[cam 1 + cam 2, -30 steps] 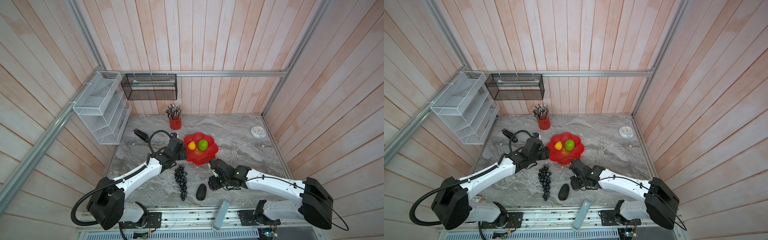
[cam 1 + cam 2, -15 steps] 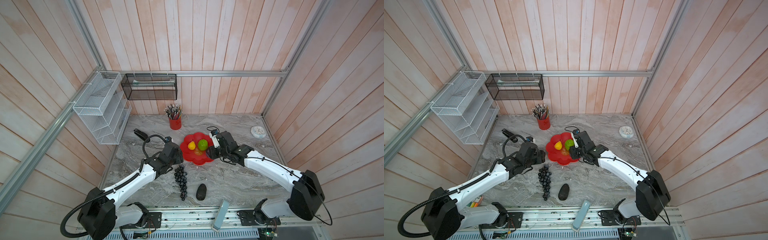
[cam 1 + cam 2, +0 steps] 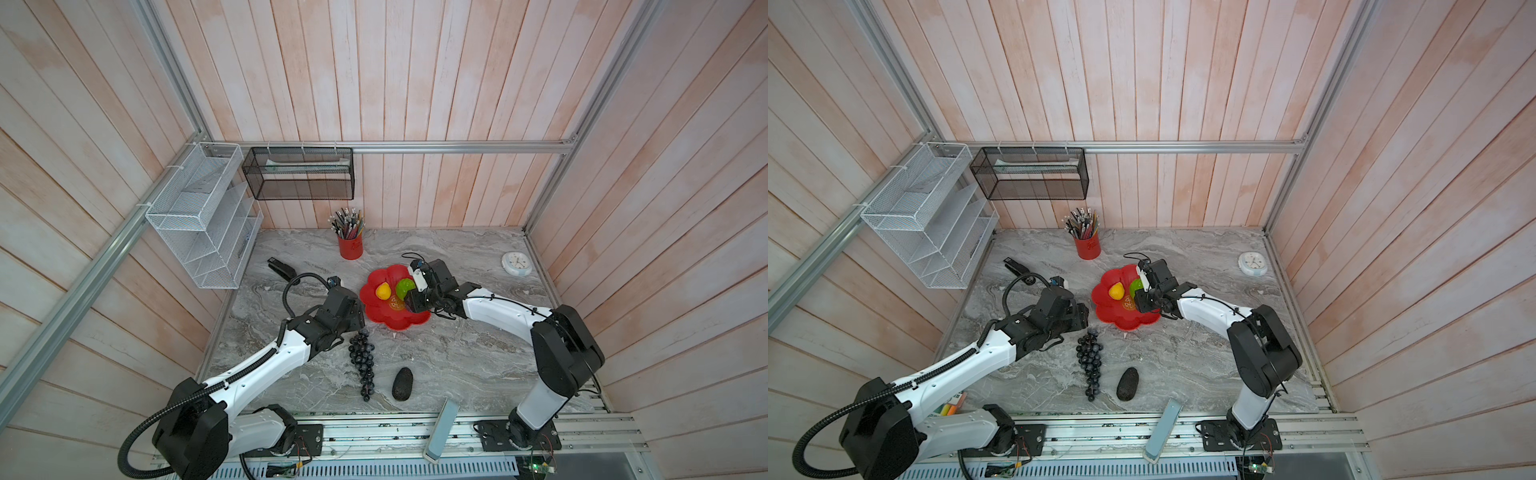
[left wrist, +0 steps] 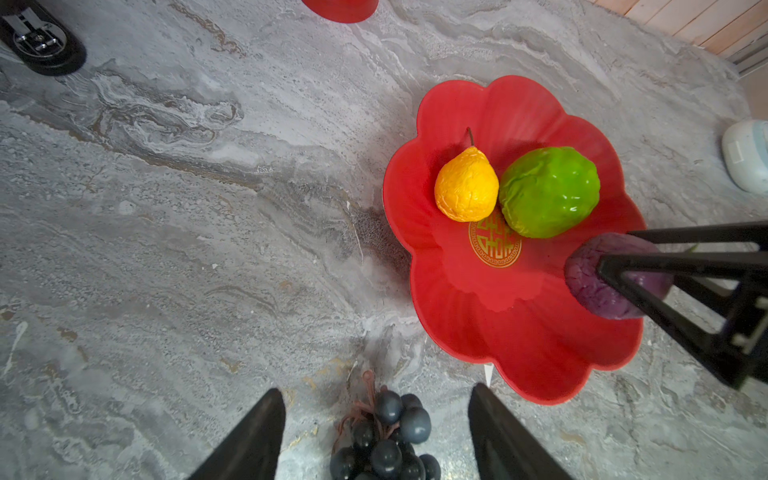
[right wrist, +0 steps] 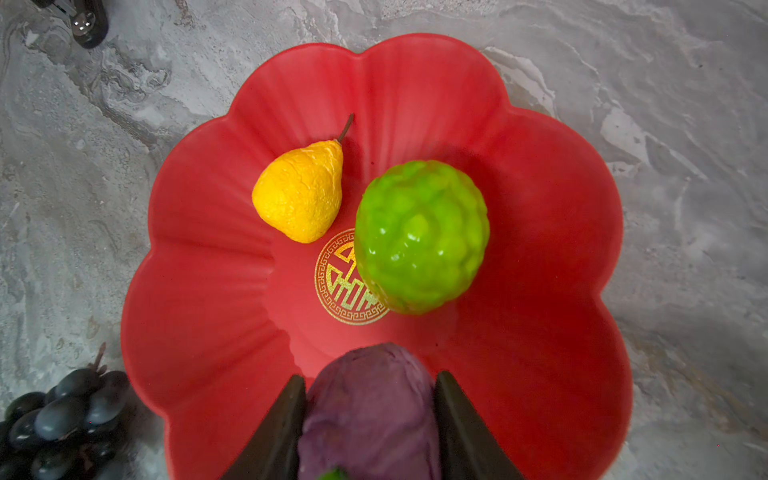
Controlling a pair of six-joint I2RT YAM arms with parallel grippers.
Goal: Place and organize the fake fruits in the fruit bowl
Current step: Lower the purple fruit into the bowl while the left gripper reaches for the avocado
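right arm (image 3: 494, 307): stretched over shiny red flower-shaped bowl (image 5: 208, 311) | right gripper (image 5: 370, 376): pinching round purple fruit (image 5: 370, 415) | left arm (image 3: 270, 361): low beside bowl | left gripper (image 4: 376, 390): wide open, empty

Pear (image 3: 383, 291) and bumpy ball (image 3: 403, 287) sit in the fruit bowl (image 3: 395, 322); grape bunch (image 3: 361, 357) and avocado (image 3: 402, 383) lie nearer the front edge of the counter (image 3: 465, 361).

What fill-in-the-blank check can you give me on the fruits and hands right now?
1. The right hand holds the purple fruit over the ____.
2. Next to the green ball lies the yellow ____.
3. The open left hand straddles the stem end of the ____.
4. On the table lie ____ fruits.
Missing: bowl; pear; grapes; two.
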